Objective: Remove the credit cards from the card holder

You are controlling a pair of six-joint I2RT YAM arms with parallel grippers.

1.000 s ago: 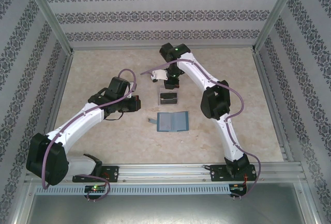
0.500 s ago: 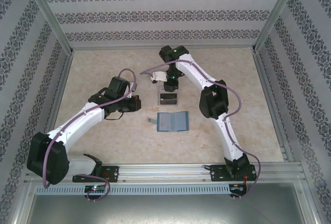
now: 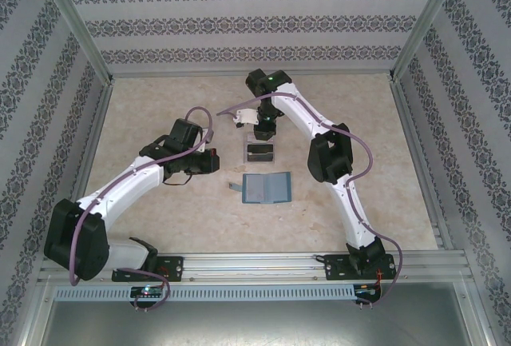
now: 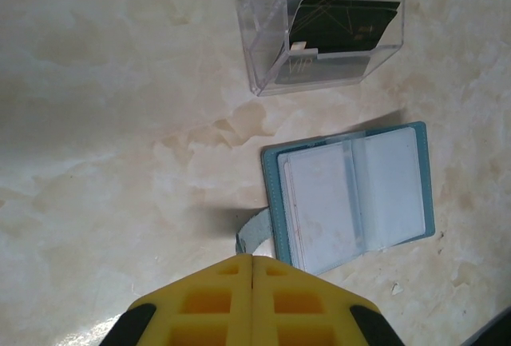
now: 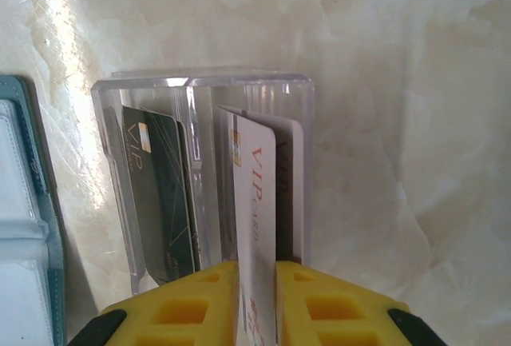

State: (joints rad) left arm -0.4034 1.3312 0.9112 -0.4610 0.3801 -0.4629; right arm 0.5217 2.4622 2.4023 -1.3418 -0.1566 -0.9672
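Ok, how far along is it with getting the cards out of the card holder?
Nearly done. The dark VIP card already stands in the clear box. The white VIP card is in the next slot, between the right gripper's fingers; letting go and withdrawing remain. The open card holder looks emptied, though faint reddish marks inside leave doubt.

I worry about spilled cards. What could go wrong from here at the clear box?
First, the pale card sticks out of the clear box between the right fingers; if it clings to one as they lift, it may lift out too. Second, the fingers sit close above the box wall; a sideways pull could tip the box and spill the dark card in the next slot.
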